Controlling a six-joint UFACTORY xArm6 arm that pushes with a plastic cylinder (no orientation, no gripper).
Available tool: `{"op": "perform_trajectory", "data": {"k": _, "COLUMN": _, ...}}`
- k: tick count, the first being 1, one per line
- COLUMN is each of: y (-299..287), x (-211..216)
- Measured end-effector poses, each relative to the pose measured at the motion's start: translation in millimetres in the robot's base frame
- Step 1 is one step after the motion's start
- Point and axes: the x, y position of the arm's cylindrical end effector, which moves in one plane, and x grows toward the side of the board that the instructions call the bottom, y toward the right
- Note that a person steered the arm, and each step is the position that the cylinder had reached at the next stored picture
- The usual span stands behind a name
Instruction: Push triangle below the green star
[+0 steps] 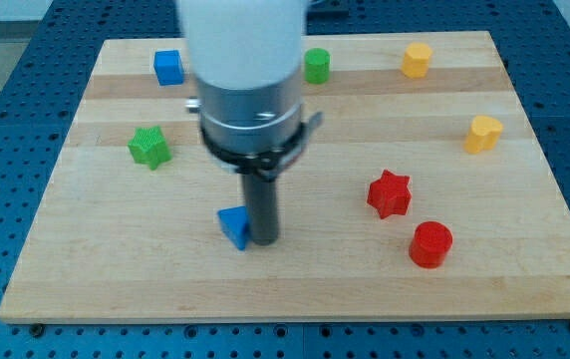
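A blue triangle block [233, 225] lies on the wooden board [116, 279] below the middle. A green star [149, 147] sits up and to the view's left of it. My tip [265, 240] is down on the board, touching the triangle's right side. The arm's white and grey body rises above it and hides the board behind.
A blue cube [168, 67] and a green cylinder [316, 65] sit near the view's top. Two yellow blocks, one [417, 60] and another [483, 133], sit at the top right. A red star [389, 193] and a red cylinder [430, 244] lie at the right.
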Motion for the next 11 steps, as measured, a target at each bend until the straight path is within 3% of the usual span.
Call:
{"op": "perform_trajectory", "data": {"k": 2, "y": -79.8, "x": -15.6}}
{"op": "perform_trajectory", "data": {"k": 4, "y": -56.8, "x": -31.5}}
{"op": "perform_trajectory", "data": {"k": 6, "y": -142.6, "x": -32.7}}
{"op": "perform_trajectory", "data": {"k": 8, "y": -143.3, "x": -5.4}}
{"op": "perform_trajectory", "data": {"k": 11, "y": -126.5, "x": -70.4}}
